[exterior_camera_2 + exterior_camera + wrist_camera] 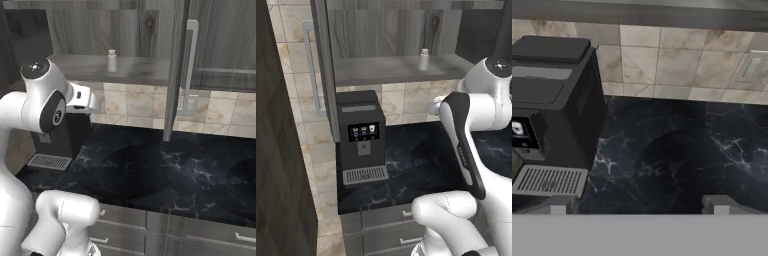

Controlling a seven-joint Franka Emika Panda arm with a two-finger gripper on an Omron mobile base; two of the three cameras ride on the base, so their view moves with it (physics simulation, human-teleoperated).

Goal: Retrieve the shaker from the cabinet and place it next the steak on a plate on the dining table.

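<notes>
Up on cabinet (pixel 381 30) shelf – shaker (pixel 424 59), well above open claw (pixel 639 205).

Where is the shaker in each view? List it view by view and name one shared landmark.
Left base view: the shaker stands upper right, on the cabinet shelf.
Right base view: the shaker stands upper left of centre, on the same shelf.
Hand view: not in it.
Shared landmark: the coffee machine on the black counter, also at the left of the hand view.
</notes>
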